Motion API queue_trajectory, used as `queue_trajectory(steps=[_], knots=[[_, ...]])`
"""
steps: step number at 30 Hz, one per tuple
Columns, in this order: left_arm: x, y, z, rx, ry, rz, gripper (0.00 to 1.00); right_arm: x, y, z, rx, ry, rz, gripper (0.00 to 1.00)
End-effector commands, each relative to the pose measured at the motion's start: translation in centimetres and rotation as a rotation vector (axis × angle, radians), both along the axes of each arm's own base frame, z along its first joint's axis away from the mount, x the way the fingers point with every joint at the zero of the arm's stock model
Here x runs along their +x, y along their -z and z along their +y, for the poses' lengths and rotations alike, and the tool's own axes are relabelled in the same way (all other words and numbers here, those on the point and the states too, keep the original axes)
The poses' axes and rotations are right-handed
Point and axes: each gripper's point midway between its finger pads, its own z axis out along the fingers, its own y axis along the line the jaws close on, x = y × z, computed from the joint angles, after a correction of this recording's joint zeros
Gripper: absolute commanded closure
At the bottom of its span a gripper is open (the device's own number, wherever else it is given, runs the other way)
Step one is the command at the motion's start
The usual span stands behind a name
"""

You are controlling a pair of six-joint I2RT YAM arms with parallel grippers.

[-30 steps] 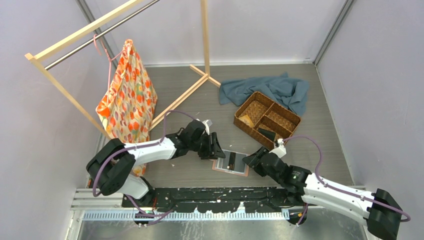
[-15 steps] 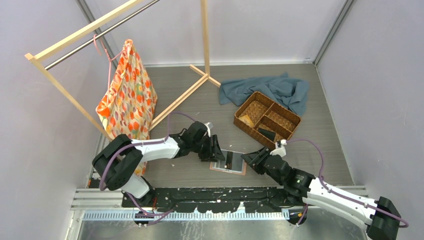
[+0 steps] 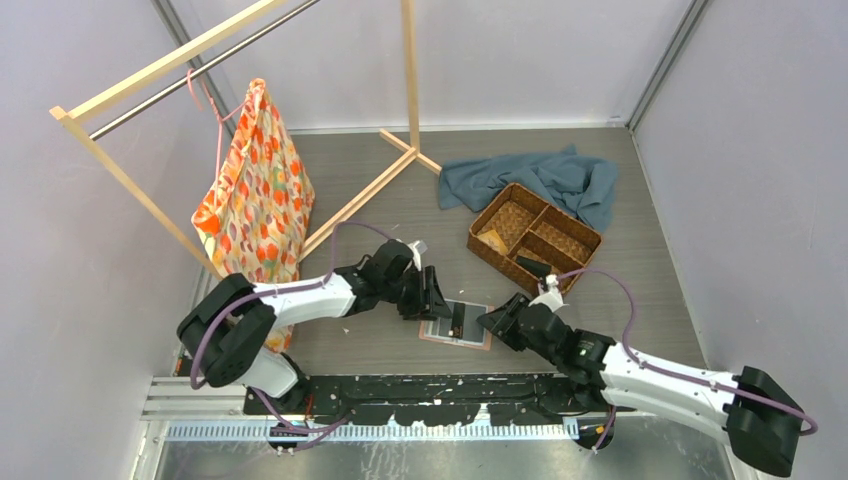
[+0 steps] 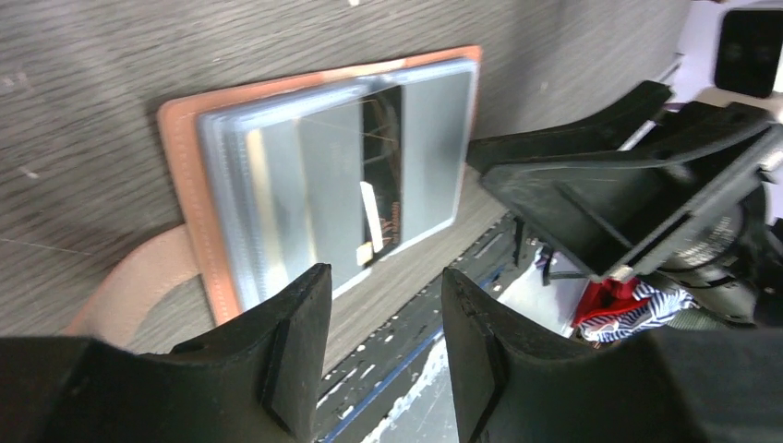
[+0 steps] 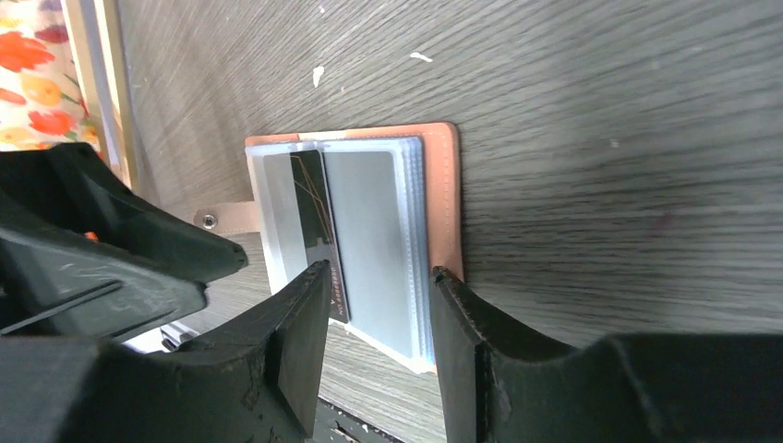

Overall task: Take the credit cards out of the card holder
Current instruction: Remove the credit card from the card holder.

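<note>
Top external view has the card holder (image 3: 458, 323) lying open and flat on the table (image 3: 400, 200) just ahead of the arm bases, with the left gripper (image 3: 430, 300) at its left edge, the right gripper (image 3: 495, 322) at its right edge and the woven basket (image 3: 535, 240) farther back on the right. Right wrist view looks down on clear sleeves (image 5: 411, 231) stacked on the pink cover, with a black card (image 5: 312, 208) tucked in next to a pale card (image 5: 369, 231). This gripper's jaws stand moderately apart with nothing between them, the tips framing the near edge of the sleeves. Left wrist view shows the other jaws likewise apart and empty, low over the side of the holder where the snap tab (image 4: 129, 286) sticks out. Whether either gripper touches the holder I cannot tell. The step in hand looks like lining up on the black card. To do it well, the left fingers should probably press down on the pink cover near the tab to pin the holder. The right jaws would then narrow onto the card's exposed edge alone, not the sleeve around it, and draw it out low and straight along the slot. A pinch that catches the plastic, or a holder left unpinned, would likely drag the whole thing across the table instead
</note>
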Motion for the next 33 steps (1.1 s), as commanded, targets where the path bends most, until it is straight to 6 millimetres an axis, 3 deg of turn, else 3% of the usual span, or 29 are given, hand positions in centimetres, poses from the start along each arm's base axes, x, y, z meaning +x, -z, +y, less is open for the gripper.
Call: queue_trajectory(steps=[1,4,8,14,20,29,33], knots=[[0.8,-4.7,-1.9,-0.126,0.04,-0.083,0.51,1.2,-3.0,2.5,0.047,-0.053,-0.071,0.51],[0.9,-4.3,-2.3,-0.137,0.043,-0.068,0.52,1.6,-3.2,2.9,0.034,-0.055,-0.077,0.51],[1.7,-2.0,-1.6,-0.07,-0.007,-0.074,0.53,1.9,-4.1,3.1,0.036,-0.055,-0.096,0.51],[2.9,-0.6,-0.4,0.003,-0.071,-0.116,0.54,1.6,-4.4,1.7,-0.015,-0.037,-0.091,0.5],[2.8,1.7,0.2,0.031,-0.082,-0.08,0.54,1.9,-5.7,1.1,-0.014,-0.019,-0.129,0.49],[1.9,4.7,2.0,0.119,-0.111,-0.024,0.55,2.6,-6.3,5.5,0.077,-0.124,-0.137,0.47],[1.5,5.5,3.3,0.151,-0.133,-0.009,0.55,2.8,-5.2,6.7,0.125,-0.136,-0.099,0.47]])
